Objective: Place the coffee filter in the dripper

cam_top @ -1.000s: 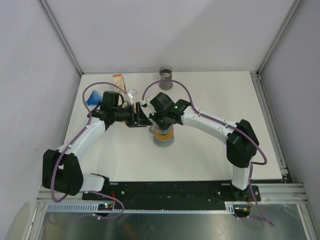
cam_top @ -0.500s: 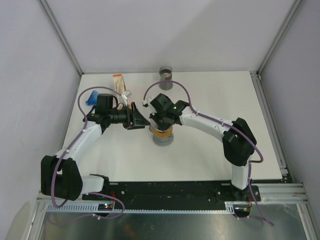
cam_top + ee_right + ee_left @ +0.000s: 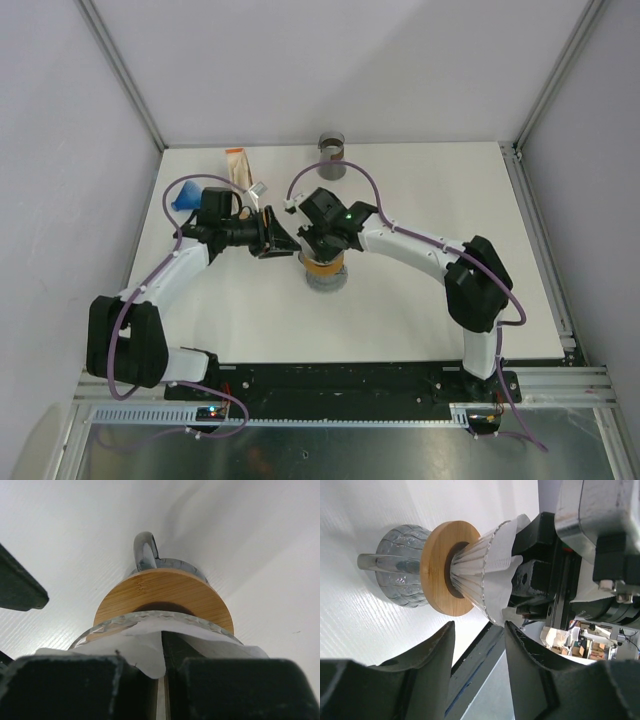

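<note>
The dripper is a ribbed glass cone [image 3: 475, 562] with a round wooden collar [image 3: 324, 268] and stands on a glass server [image 3: 400, 570] at the table's middle. The white paper filter [image 3: 145, 652] sits inside the cone, its edge sticking out past the glass rim [image 3: 150, 616]. My right gripper [image 3: 163, 667] is right above the dripper, shut on the filter's edge; it also shows in the top view [image 3: 322, 240]. My left gripper [image 3: 479, 630] is open and empty, just left of the dripper [image 3: 283, 238], not touching it.
A grey cup [image 3: 331, 146] stands at the table's back edge. A brown packet [image 3: 237, 163], a small white item [image 3: 257, 189] and a blue object [image 3: 184, 197] lie at the back left, behind my left arm. The server's handle [image 3: 145, 547] points away from my right wrist.
My left arm has shifted slightly, its forearm swinging a little while the open gripper stays beside the dripper. My right gripper still holds the filter in the cone.
</note>
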Action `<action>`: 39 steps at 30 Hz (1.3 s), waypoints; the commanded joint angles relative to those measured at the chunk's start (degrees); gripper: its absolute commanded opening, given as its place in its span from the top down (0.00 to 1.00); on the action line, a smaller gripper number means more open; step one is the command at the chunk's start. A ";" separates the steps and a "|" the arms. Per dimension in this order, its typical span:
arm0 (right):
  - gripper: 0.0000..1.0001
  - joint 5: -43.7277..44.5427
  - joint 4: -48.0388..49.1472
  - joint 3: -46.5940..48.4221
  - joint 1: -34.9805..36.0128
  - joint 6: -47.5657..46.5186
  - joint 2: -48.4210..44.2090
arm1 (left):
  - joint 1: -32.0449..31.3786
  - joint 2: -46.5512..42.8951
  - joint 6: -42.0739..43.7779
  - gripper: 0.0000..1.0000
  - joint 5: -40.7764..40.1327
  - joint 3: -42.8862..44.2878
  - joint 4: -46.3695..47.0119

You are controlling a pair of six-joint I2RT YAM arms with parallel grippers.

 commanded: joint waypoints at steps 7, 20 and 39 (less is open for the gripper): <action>0.80 2.20 3.71 0.90 1.24 0.88 -5.84 | -0.56 0.37 -0.10 0.53 -2.33 0.57 2.02; 0.67 4.67 5.50 0.54 1.55 0.73 -11.75 | -0.98 -1.03 0.49 0.54 -3.45 0.85 2.03; 0.34 10.55 14.10 -13.57 -2.73 7.92 -18.30 | -0.99 -1.10 1.25 0.53 -4.14 0.55 2.02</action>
